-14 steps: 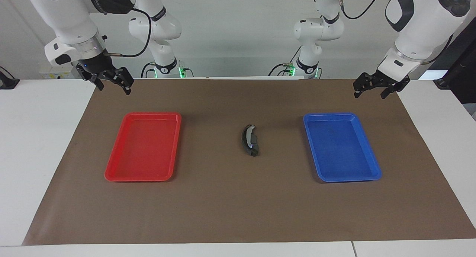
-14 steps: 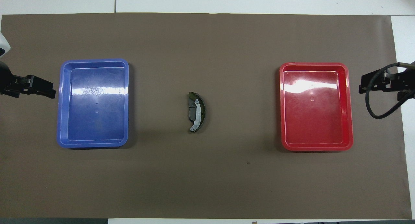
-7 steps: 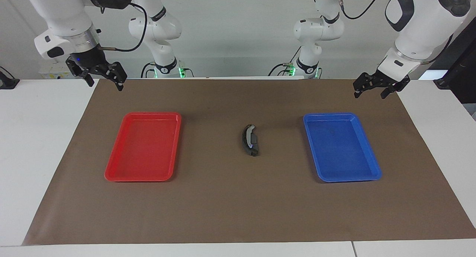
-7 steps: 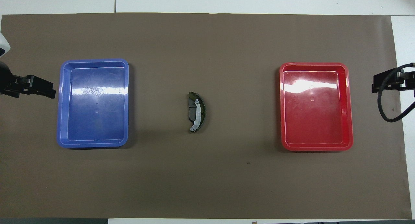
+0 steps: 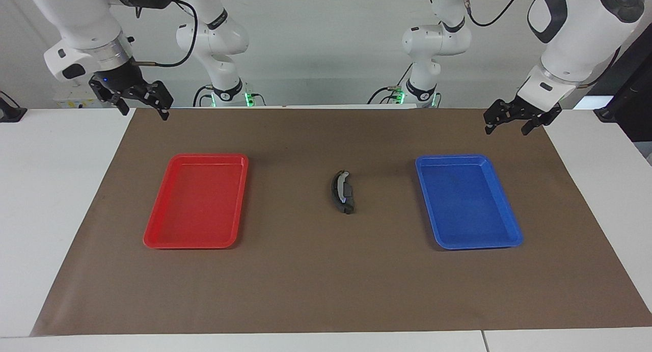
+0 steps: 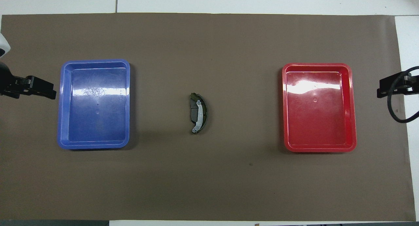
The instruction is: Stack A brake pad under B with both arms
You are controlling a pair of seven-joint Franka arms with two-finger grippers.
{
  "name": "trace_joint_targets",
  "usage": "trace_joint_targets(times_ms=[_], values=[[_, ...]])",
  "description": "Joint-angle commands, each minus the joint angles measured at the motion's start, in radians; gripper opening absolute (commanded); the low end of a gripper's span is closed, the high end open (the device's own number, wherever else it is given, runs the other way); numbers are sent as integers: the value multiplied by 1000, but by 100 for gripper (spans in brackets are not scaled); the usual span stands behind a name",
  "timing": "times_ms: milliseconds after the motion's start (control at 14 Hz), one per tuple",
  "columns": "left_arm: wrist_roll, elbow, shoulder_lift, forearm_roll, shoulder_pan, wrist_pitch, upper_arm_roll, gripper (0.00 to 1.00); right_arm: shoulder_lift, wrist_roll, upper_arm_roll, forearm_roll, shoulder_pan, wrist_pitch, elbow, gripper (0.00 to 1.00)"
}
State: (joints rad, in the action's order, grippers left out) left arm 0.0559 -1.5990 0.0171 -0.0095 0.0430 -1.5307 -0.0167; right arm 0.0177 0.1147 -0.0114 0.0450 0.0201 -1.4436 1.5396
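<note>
Although both arms are raised at the table's two ends, the scene reads best from its largest element downward. Brown mat (image 5: 326, 291) covers nearly the whole tabletop. On it lie the red tray (image 5: 153, 228), toward the right arm's end, and the blue tray (image 5: 512, 228), toward the left arm's end; neither holds anything.

Right gripper (image 5: 144, 109) hangs near the middle of the mat's edge at its own end, fingers spread wide and holding nothing. Left gripper (image 5: 507, 124) hangs near the middle of the matching edge at the left arm's end, likewise fully open and holding nothing.

Midway between the trays, B (image 6: 205, 112), the crescent-shaped brake shoe, rests on the mat with A brake pad (image 6: 195, 112) nested against its inner curve, beneath the silvery rib; the stack appears already made. Its long axis runs toward and away from the robots, crosswise to the line joining the two grippers. The pair lies well apart from both grippers, roughly in line with them and about midway between the two ends, so neither arm is clearly the nearer.

Overhead view alone separates the grey pad from the dark lining and shows the crescent bulging toward the red tray; it gives only the grippers' tips at its margins. Facing view alone shows both grippers' height above the mat and their open fingers, but compresses the pad and shoe into one dark shape.
</note>
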Motion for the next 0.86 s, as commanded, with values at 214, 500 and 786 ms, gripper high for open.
trace_joint_targets(times_ms=[214, 500, 786], values=[[-7, -7, -9, -12, -9, -6, -2, 100, -4, 13, 2, -17, 14, -12, -1, 99], [-5, -7, -9, -12, -9, -6, -2, 100, -4, 14, 2, -17, 12, -11, -1, 99], [-7, -7, -9, -12, -9, -6, -2, 100, -4, 13, 2, -16, 12, -15, 0, 99]])
